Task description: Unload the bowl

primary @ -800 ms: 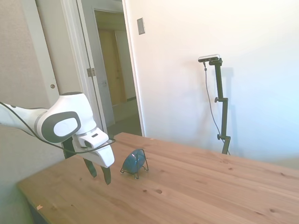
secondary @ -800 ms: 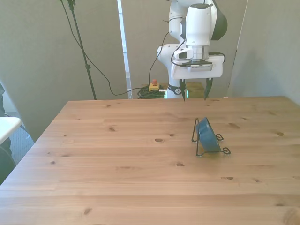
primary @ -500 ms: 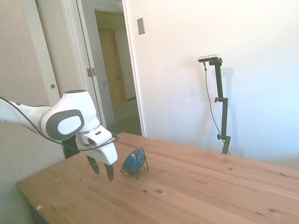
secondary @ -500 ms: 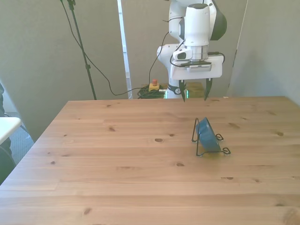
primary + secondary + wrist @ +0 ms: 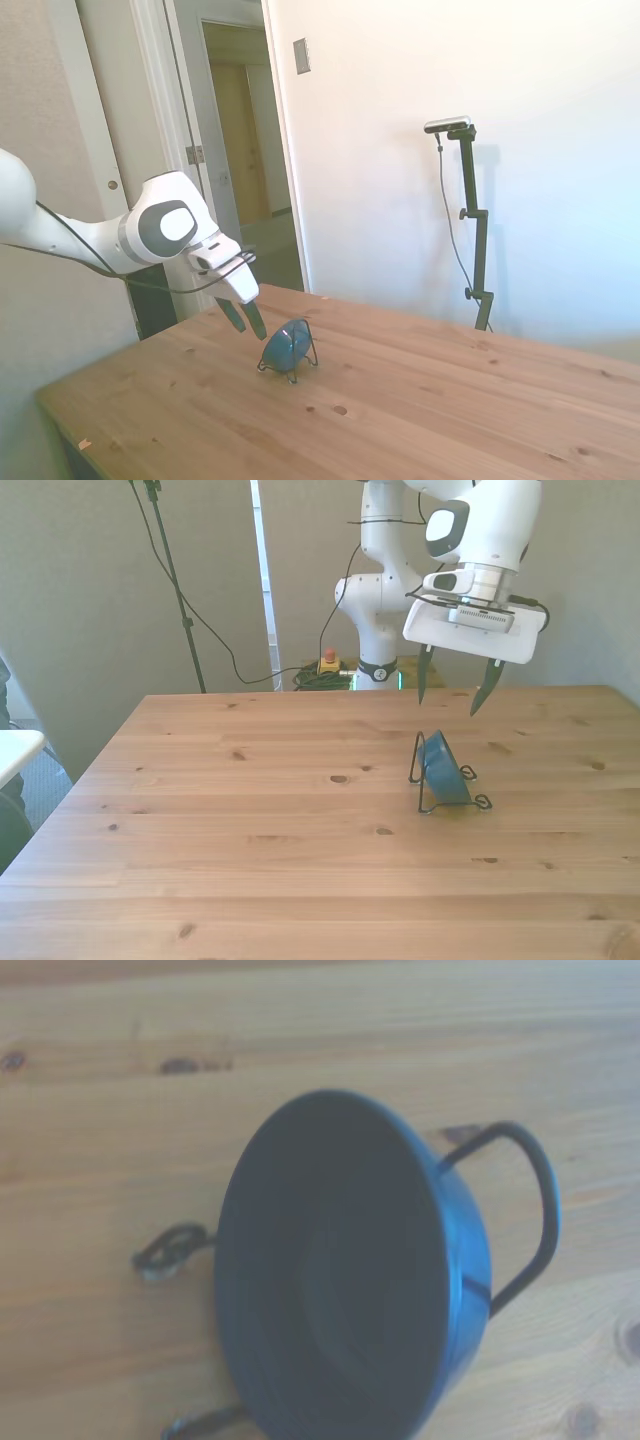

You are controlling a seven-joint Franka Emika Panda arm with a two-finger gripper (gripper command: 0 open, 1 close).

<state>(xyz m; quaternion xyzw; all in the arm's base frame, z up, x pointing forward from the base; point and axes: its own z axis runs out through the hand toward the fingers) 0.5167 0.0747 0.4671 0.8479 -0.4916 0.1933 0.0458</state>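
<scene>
A pale room with white walls and an open door at the upper left of the side view holds a wooden table, its planks knotted and light brown. On it, just left of the side view's centre, the bowl stands on edge in a thin wire rack, tilted, its rim leaning against the rack's upright loop. In the front view the bowl sits right of centre, its hollow facing the front view's right, the rack showing a loop on the left and feet curling out to the right. The wrist view looks into the bowl's dark hollow, glossy blue along the rim, with rack wire arching beside it. The gripper hangs above and just left of the bowl in the side view, clear of it, tilted, fingers spread wide and holding nothing; in the front view the gripper sits above the bowl, its two dark fingertips well apart.
</scene>
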